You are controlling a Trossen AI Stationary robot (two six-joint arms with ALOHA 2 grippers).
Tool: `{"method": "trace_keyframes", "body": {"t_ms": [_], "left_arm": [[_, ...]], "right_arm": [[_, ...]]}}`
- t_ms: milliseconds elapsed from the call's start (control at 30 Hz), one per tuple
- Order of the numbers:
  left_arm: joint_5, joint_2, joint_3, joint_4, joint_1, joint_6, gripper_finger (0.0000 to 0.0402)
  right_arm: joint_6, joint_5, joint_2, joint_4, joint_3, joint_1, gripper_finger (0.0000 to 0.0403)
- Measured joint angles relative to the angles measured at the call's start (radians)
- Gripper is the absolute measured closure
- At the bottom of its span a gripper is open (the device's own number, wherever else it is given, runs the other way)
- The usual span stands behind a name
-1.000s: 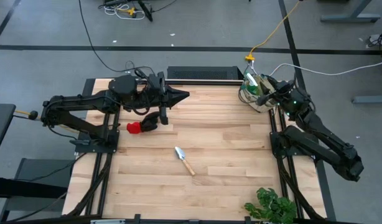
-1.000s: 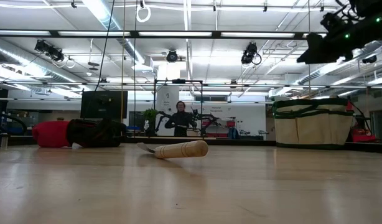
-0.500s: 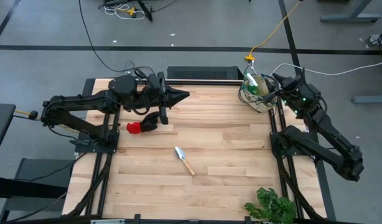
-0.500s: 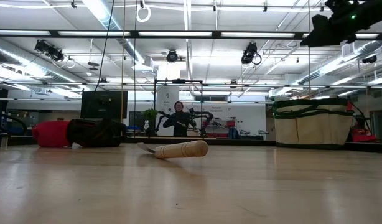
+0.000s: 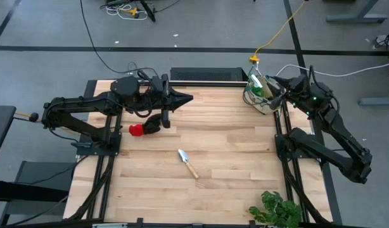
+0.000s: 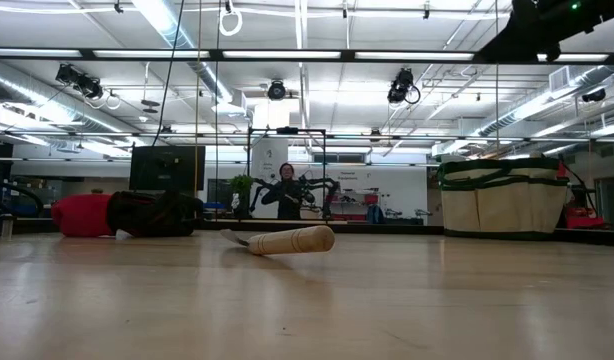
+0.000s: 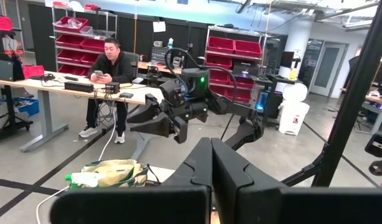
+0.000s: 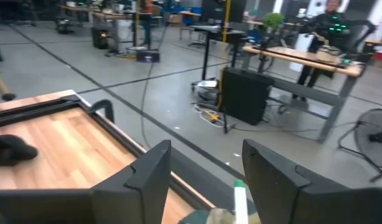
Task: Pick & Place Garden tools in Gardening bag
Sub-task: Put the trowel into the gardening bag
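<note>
The beige gardening bag (image 5: 258, 94) stands at the table's far right corner, with a green spray bottle (image 7: 85, 179) sticking out of its top. It also shows in the low view (image 6: 502, 205). My right gripper (image 8: 206, 168) is open and empty, raised above the bag (image 5: 275, 88). A wooden-handled silver trowel (image 5: 188, 163) lies flat mid-table, and a red-and-black glove (image 5: 146, 127) lies at the far left. My left gripper (image 5: 184, 98) is shut and empty, held level above the table's far middle, beyond the glove. The rake and shears are not in view.
A leafy green plant (image 5: 277, 209) sits at the near right corner. Bare wood lies between the trowel and the bag. A person (image 7: 110, 68) sits at a desk beyond the table, and another (image 6: 287, 190) stands far behind.
My right gripper has risen above the bag and drawn a little toward the table's right edge, leaving most of the low view's top. The bag, trowel and glove have stayed put.
</note>
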Motion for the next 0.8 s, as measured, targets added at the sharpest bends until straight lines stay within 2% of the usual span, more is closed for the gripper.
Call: {"method": "trace_keyframes", "body": {"t_ms": [367,800], "left_arm": [[0.019,0.000,0.000,0.000,0.000,0.000,0.0400],[0.019,0.000,0.000,-0.001,0.000,0.025,0.0400]], "right_arm": [[0.002,-0.122,0.000,0.001,0.000,0.000,0.0279],[0.008,-0.156,0.000,0.001,0.000,0.000,0.0376]]}}
